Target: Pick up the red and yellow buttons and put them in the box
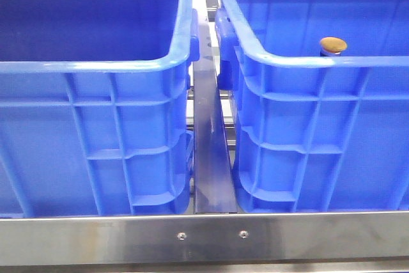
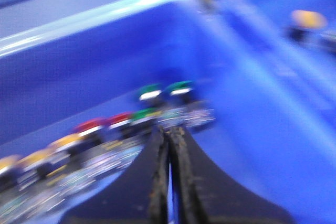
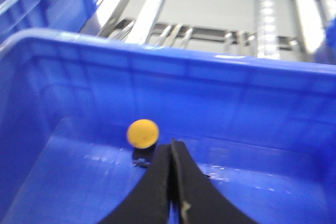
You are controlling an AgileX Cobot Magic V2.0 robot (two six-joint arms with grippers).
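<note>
The front camera sat low and close, facing forward at the ribbed walls of the left crate [image 1: 96, 126] and right crate [image 1: 319, 132], a steel rail [image 1: 204, 238] at 6 o'clock. The left wrist camera looked down, blurred, into a crate at a row of buttons [image 2: 105, 129]. The right wrist camera looked closely into the right crate [image 3: 210, 82]; it shared the yellow button [image 3: 143, 132] with the front view [image 1: 333, 45].

2 blue crates [image 1: 96, 94], several yellow buttons [image 1: 333, 45].
</note>
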